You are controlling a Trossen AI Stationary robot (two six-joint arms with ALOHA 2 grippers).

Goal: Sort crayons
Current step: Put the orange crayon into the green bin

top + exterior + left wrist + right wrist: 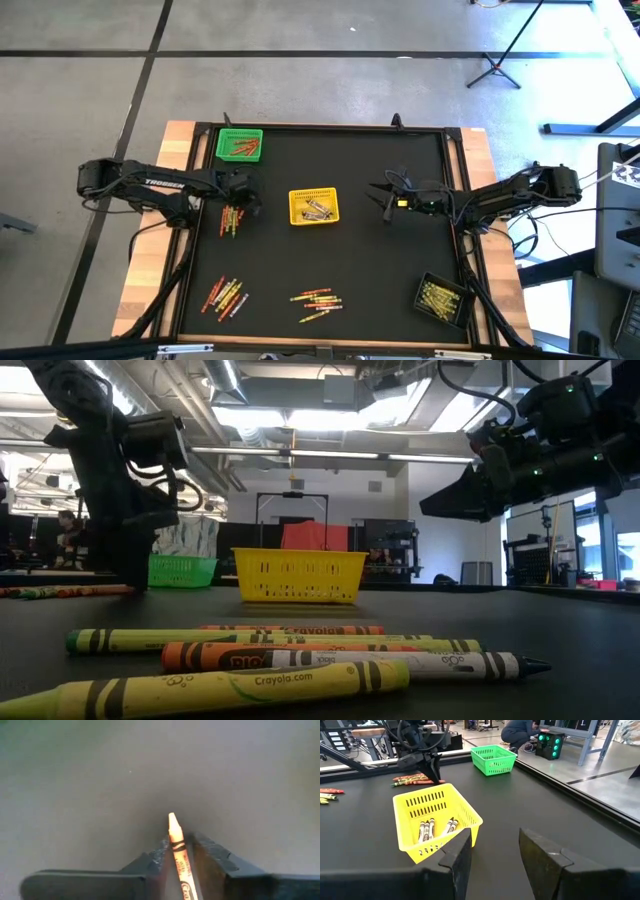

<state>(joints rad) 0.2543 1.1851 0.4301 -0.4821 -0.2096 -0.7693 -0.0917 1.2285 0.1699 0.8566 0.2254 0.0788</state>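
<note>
**Q:** What is your left tool doing?

**A:** It is closed on one thin orange wax crayon, tip pointing forward. In the high view it sits at centre left of the frame, over a small heap of crayons on the black tabletop, probably so I can lift one clear for sorting.

**Q:** And the right tool?

**A:** Wide apart and empty, waiting right of the yellow mesh basket. More loose crayons lie along the bottom of the frame; the green mesh basket sits upper left and the black mesh basket lower right.
</note>
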